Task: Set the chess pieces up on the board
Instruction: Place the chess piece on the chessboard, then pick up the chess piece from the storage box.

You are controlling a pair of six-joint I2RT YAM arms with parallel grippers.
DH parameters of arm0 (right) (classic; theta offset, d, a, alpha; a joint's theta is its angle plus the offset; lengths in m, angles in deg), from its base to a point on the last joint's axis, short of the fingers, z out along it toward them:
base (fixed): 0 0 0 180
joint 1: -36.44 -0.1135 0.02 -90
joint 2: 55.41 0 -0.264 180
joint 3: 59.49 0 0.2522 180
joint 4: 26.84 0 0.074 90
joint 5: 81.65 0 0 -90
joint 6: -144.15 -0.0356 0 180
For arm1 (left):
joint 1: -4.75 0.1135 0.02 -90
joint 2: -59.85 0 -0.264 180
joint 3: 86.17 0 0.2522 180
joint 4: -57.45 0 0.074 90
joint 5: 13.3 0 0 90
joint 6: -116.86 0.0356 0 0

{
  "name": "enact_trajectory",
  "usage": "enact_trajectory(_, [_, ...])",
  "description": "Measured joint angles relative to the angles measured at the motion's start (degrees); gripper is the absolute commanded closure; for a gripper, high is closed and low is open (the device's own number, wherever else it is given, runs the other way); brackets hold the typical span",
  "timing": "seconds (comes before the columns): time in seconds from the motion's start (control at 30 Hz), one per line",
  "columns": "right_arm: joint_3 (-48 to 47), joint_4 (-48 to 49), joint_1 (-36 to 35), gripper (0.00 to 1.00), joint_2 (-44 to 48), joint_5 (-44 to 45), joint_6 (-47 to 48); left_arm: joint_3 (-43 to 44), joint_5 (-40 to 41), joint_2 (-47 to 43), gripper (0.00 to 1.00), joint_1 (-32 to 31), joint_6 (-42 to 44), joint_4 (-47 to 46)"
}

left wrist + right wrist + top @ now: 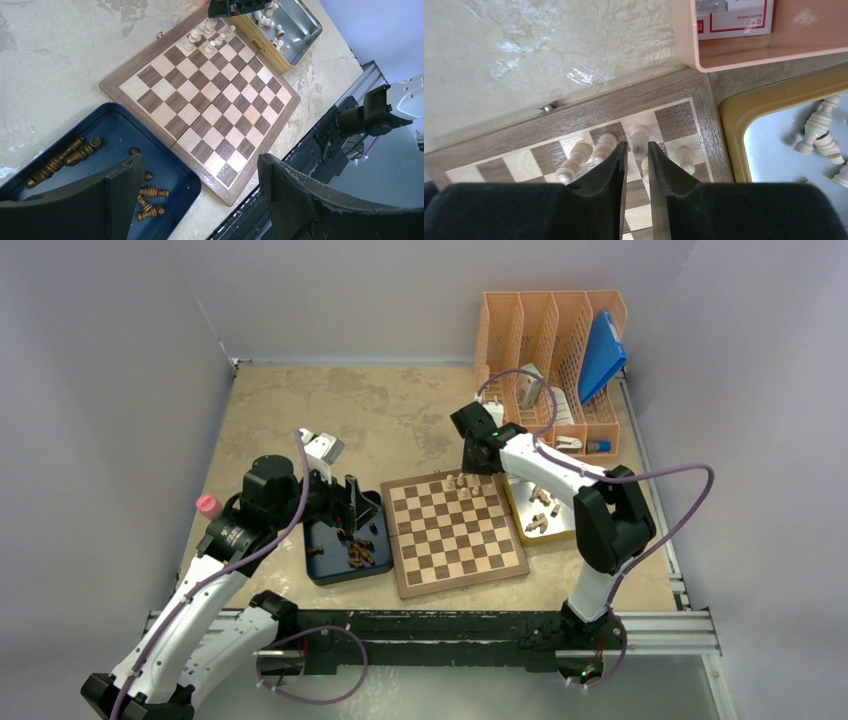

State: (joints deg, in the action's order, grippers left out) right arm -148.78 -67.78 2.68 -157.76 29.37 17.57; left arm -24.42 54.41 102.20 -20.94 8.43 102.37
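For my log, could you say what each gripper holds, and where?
The right gripper is part open at a pale piece on the board, not holding it; the left gripper holds nothing.

Plain pale grey walls [120,340] close in a mottled beige, stone-look tabletop [330,410] on 3 sides, under even light with soft shadows. An orange slotted file rack [520,320] stands at the far right corner. A silver aluminium rail [660,625] runs along the near edge.

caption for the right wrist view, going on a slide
Right gripper fingertips bracketing a pale chess piece in the board edge row, more pale pieces alongside, yellow tray at right.
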Motion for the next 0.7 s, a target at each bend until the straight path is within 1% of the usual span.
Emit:
enact_trajectory(0.2, [0.0, -0.4, 0.0, 0.75, 6.6, 1.5, -1.1, 0.0, 0.0, 0.0, 0.17, 0.0, 0.0, 0.0])
enact_trajectory(0.33, [0.0, -0.4, 0.0, 0.75, 10.3, 5.1, -2.3, 0.0, 0.0, 0.0, 0.17, 0.0, 0.0, 0.0])
enact_trajectory(0.47, [0.3, -0.6, 0.7, 0.75, 12.0, 8.7, -4.1, 0.0, 0.0, 0.0, 0.17, 0.0, 0.0, 0.0])
enact_trajectory(0.57, [2.3, -0.2, 2.8, 0.74, 13.9, 10.1, -5.3, 0.0, 0.0, 0.0, 0.17, 0.0, 0.0, 0.0])
enact_trajectory(0.7, [7.2, 1.0, 9.1, 0.71, 18.7, 11.0, -6.1, 0.0, 0.0, 0.0, 0.17, 0.0, 0.0, 0.0])
